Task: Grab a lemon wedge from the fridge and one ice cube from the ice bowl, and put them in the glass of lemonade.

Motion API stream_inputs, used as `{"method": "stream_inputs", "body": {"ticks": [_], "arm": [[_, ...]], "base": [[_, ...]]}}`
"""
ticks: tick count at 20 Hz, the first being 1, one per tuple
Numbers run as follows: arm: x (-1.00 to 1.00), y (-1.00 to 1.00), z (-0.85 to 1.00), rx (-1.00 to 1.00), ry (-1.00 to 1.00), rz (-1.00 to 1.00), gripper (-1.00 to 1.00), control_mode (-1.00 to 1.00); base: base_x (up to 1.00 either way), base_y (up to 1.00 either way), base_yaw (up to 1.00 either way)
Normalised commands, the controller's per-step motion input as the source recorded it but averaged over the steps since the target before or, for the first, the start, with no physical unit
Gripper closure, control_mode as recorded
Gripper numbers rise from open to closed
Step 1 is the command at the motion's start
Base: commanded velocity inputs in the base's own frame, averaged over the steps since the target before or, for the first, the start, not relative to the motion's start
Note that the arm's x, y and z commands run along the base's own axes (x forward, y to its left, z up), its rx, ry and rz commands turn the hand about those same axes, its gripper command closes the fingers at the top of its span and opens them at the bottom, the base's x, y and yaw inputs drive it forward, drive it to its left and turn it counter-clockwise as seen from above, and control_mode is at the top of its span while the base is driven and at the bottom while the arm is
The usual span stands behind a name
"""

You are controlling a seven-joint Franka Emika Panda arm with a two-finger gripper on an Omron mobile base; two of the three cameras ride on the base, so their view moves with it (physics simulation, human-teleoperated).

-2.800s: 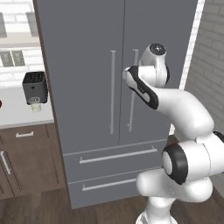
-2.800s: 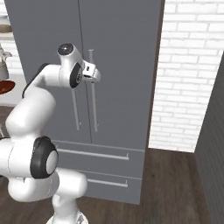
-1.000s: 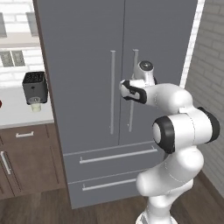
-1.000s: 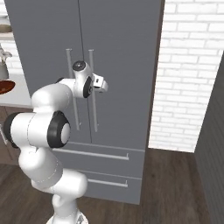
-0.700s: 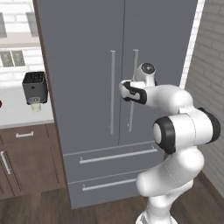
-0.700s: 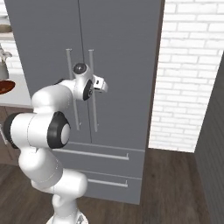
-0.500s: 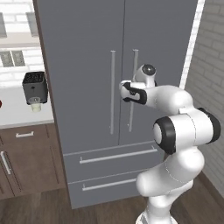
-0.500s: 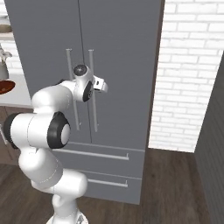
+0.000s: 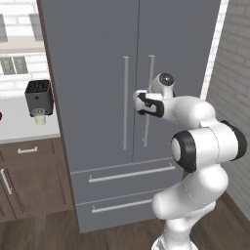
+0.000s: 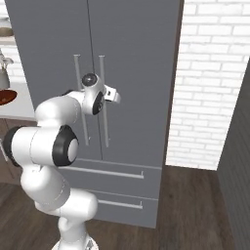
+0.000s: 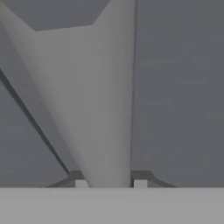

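Note:
The tall grey fridge (image 9: pixel 97 73) stands with both doors closed, so the lemon wedge is hidden. My gripper (image 9: pixel 144 103) is at mid height on the right door's bar handle (image 9: pixel 148 73). In the hand view that handle (image 11: pixel 100 109) runs up between my fingertips (image 11: pixel 81 183), which press on both its sides. In the right base view my gripper (image 10: pixel 103 97) also meets the handle (image 10: pixel 103 73). On the counter to the left stands the short pale glass of lemonade (image 9: pixel 39 118). A slice of the reddish-brown ice bowl (image 10: pixel 5 96) shows at the frame edge. The ice cube is out of view.
A dark toaster (image 9: pixel 38 95) stands right behind the glass. Brown cabinets (image 9: pixel 29 176) run under the counter left of the fridge. A white brick wall (image 10: pixel 210 88) closes in the fridge's right side. Two drawers (image 9: pixel 127 173) sit below the doors.
The jaws have closed from wide open onto the right door handle. The arm has hardly moved in the last second; before that the hand came down and in to the handle.

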Motion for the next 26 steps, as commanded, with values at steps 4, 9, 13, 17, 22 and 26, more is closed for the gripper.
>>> {"method": "stream_inputs", "body": {"ticks": [4, 9, 13, 17, 22, 26], "arm": [[-0.52, -0.59, 0.12, 0.00, 0.00, -0.05, 1.00, -1.00], [-0.63, -0.81, 0.18, 0.01, 0.00, -0.08, 1.00, -1.00], [-0.64, -0.92, 0.15, 0.04, 0.00, -0.08, 1.00, -1.00], [-0.71, -0.99, 0.18, 0.08, 0.00, -0.10, 1.00, -1.00], [-0.68, -1.00, 0.05, 0.14, -0.01, -0.14, 1.00, -1.00], [-0.53, -1.00, 0.00, 0.13, -0.02, -0.16, 1.00, -1.00]], "base": [[0.00, 0.00, 0.00], [0.00, 0.00, 0.00], [0.00, 0.00, 0.00], [0.00, 0.00, 0.00], [0.00, 0.00, 0.00], [0.00, 0.00, 0.00]]}}
